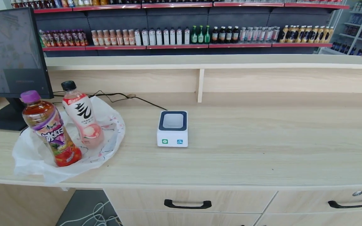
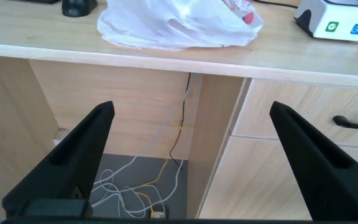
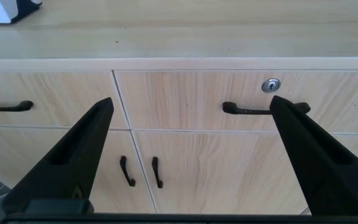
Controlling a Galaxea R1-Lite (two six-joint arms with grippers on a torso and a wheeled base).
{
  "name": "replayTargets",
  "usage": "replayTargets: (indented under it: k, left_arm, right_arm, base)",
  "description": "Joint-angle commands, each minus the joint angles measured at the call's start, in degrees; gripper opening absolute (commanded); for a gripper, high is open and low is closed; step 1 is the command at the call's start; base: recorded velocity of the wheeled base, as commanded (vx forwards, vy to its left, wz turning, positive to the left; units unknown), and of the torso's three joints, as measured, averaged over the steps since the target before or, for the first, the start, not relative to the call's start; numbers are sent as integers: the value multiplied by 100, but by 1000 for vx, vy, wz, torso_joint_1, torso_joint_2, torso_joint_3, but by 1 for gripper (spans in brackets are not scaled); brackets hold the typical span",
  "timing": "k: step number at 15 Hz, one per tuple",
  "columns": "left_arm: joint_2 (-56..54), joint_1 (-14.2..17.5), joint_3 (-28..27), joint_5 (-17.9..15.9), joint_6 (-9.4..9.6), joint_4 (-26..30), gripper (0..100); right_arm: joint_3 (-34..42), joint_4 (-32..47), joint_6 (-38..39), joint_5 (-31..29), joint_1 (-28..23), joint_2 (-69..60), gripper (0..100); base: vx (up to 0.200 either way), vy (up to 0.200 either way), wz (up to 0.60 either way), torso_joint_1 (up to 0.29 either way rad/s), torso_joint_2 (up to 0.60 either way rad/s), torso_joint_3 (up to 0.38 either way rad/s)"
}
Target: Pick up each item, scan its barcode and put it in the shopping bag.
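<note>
Left gripper [image 2: 191, 112] and right gripper [image 3: 191, 109] gape wide, empty; the purple-capped tea bottle [image 1: 50, 131], likely heavy and slick, suits a grasp at its labelled waist

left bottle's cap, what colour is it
The cap is purple, clearest in the head view.

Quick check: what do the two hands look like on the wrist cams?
The matte black left hand and right hand look identical. Each has two broad, wedge-shaped fingers that taper toward the tips, with plain, unmarked surfaces.
</note>
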Motion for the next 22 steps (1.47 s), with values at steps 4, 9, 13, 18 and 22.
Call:
replayTargets:
  k: [4, 9, 13, 18, 22]
  left_arm:
    - [-2, -9, -4, 2, -55, 1, 100]
    - [-2, -9, -4, 2, -72, 1, 100]
    - [-2, -9, -4, 11, -90, 1, 100]
    - [-2, -9, -4, 11, -90, 1, 100]
    - [-2, -9, 5, 2, -20, -7, 100]
  right_arm:
    - [2, -4, -16, 4, -6, 2, 100]
    - [2, -4, -42, 4, -6, 2, 100]
    - [2, -4, -69, 4, -6, 2, 100]
    - [2, -4, -60, 4, -6, 2, 100]
    - [2, -13, 98, -5, -6, 2, 100]
  base:
    - [-200, 0, 0, 8, 5, 0]
    - [-200, 0, 0, -3, -2, 3]
    - [-200, 0, 0, 2, 4, 2]
    - [-200, 0, 0, 0, 0, 4]
    - [-100, 0, 0, 2, 4, 1]
